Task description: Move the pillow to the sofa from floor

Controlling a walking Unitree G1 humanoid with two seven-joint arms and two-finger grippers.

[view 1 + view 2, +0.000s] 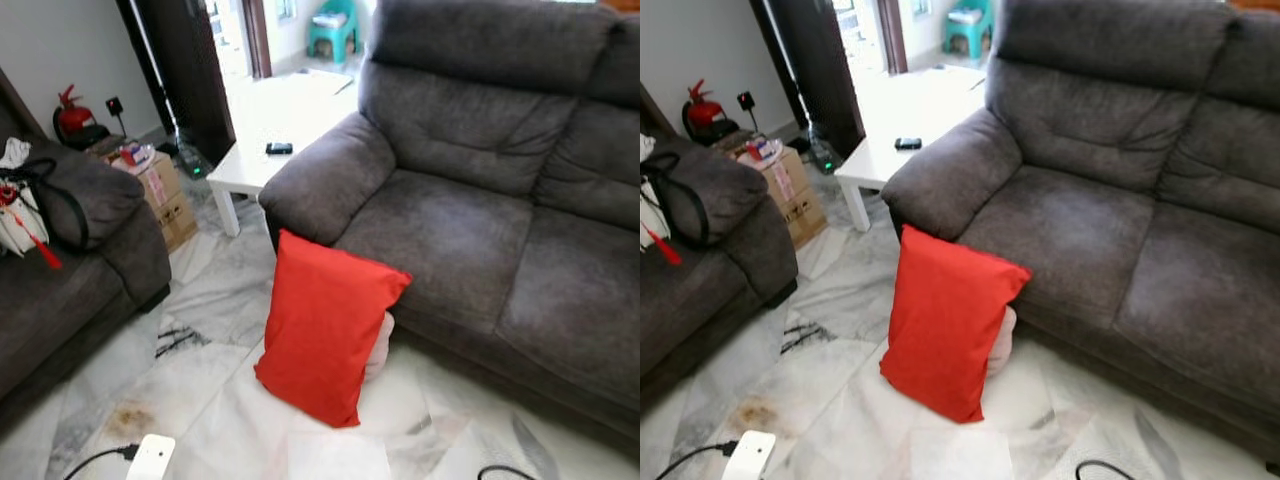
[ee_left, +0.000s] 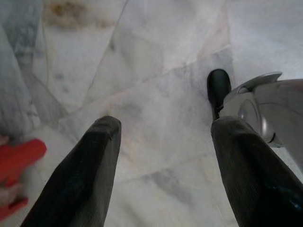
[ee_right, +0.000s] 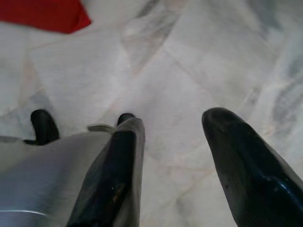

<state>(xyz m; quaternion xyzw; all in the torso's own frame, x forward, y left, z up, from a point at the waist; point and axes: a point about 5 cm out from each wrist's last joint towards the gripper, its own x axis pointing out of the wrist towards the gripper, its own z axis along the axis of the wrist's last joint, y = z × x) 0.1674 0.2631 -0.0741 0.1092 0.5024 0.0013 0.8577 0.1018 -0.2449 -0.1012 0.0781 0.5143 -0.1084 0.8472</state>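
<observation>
A red pillow (image 1: 325,325) stands on edge on the marble floor, leaning against the front of the grey sofa (image 1: 480,210), with a pale pillow (image 1: 378,345) partly hidden behind it. In the left wrist view my left gripper (image 2: 163,137) hangs open above the bare floor, and the red pillow (image 2: 19,158) shows at the frame's edge. My right gripper (image 3: 173,130) is open too, over the floor, with a corner of the red pillow (image 3: 47,14) beyond it.
A second grey sofa (image 1: 70,270) with a black bag (image 1: 55,205) stands on the left. A white low table (image 1: 275,120) is behind the sofa arm, cardboard boxes (image 1: 165,195) beside it. My white wrist camera (image 1: 150,458) and cables show above the floor in front.
</observation>
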